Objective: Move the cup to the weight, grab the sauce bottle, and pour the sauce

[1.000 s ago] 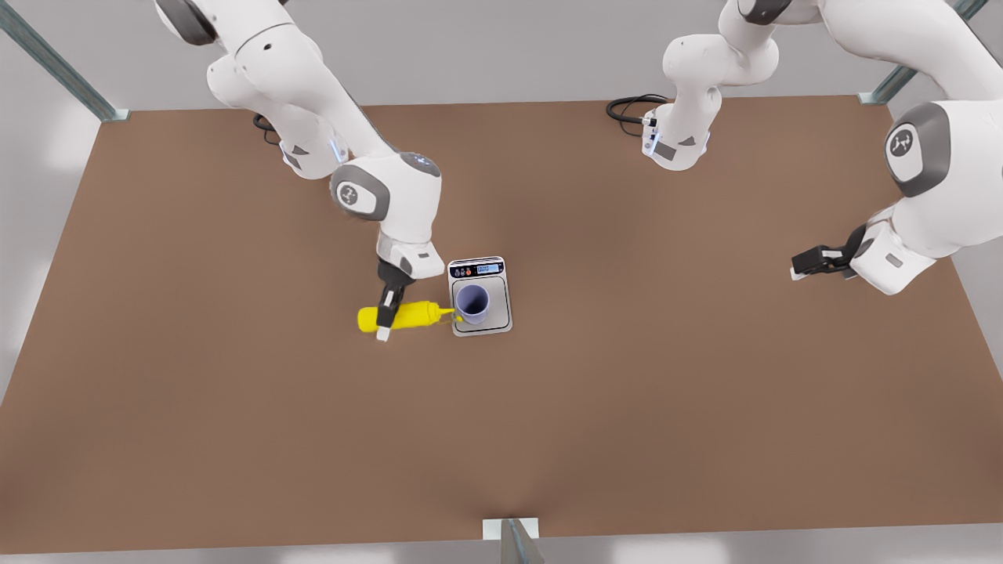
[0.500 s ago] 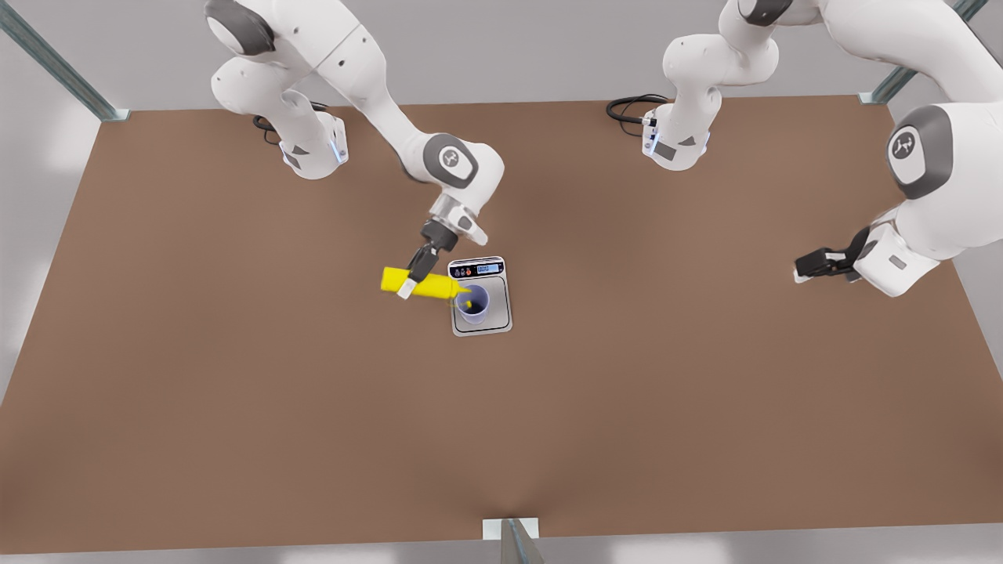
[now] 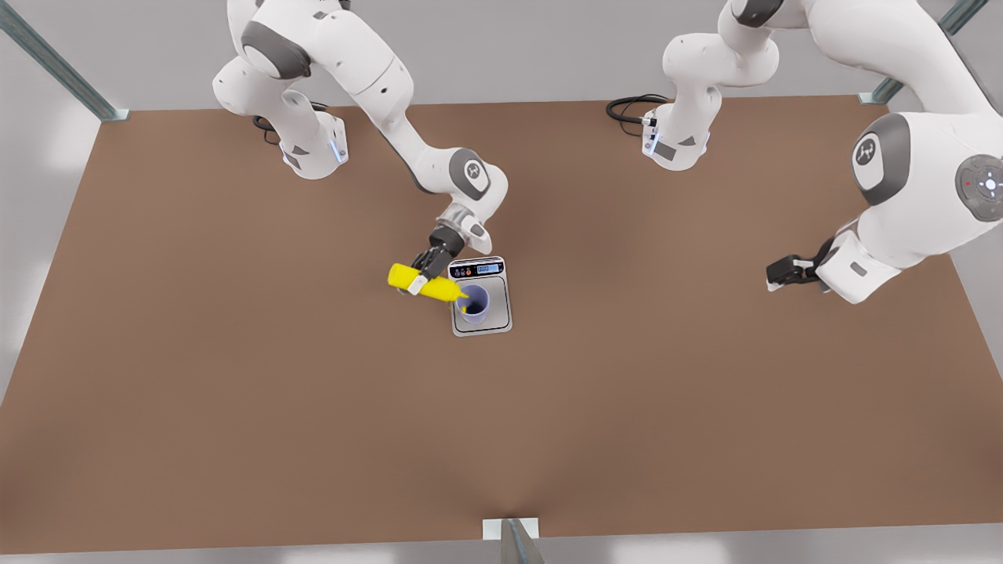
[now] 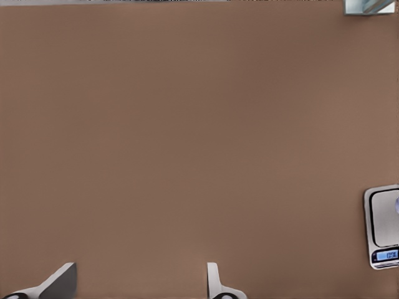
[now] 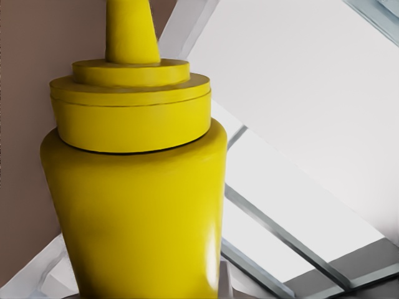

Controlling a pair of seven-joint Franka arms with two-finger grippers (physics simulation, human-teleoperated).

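Right gripper (image 3: 420,276) clamped on sauce bottle (image 3: 423,283), nozzle tipped into cup (image 3: 473,303) on weight (image 3: 480,296).
Left gripper (image 3: 777,274) waits, fingers (image 4: 61,280) spread, holding nothing.

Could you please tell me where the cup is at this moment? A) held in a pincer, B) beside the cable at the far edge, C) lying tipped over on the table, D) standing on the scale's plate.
D: in the front view the cup stands upright on the scale, with the yellow bottle in the right pincer tipped toward its mouth.
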